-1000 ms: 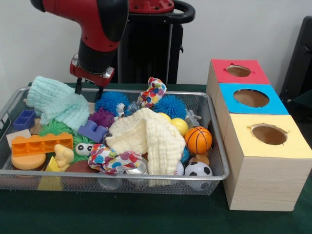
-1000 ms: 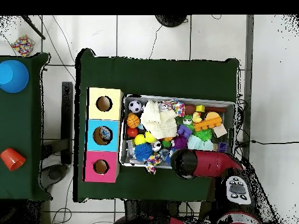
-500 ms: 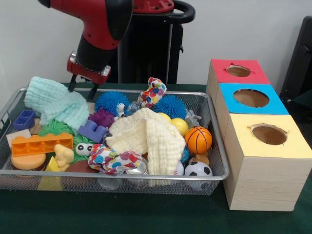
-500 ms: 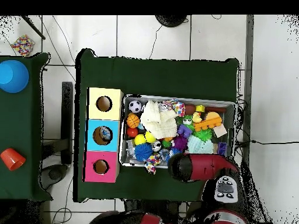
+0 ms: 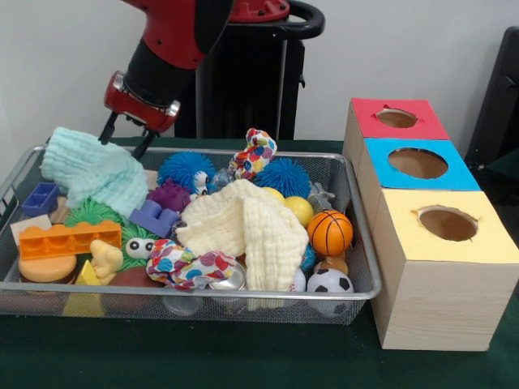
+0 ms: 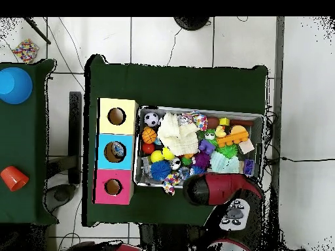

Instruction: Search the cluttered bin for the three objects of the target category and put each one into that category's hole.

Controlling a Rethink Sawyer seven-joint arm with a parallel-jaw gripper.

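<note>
The silver wire-mesh bin (image 5: 195,293) holds a heap of toys and also shows in the overhead view (image 6: 203,110). My gripper (image 5: 123,143) hangs open and empty above the bin's back rim. It sits just above and behind a mint green cloth (image 5: 93,172). In the overhead view the red arm (image 6: 212,187) hides the gripper. To the right of the bin stand three wooden boxes with holes in their tops: red (image 5: 397,118), blue (image 5: 418,163) and yellow (image 5: 448,224).
In the bin lie a cream cloth (image 5: 247,223), two blue spiky balls (image 5: 185,168), a basketball (image 5: 329,232), a soccer ball (image 5: 328,282), a yellow ball (image 5: 299,209), an orange brick (image 5: 69,237), purple bricks (image 5: 156,216) and patterned cloths (image 5: 253,154).
My gripper has risen and moved left and back, from just inside the bin's back edge to above its rim. The toys have not moved.
</note>
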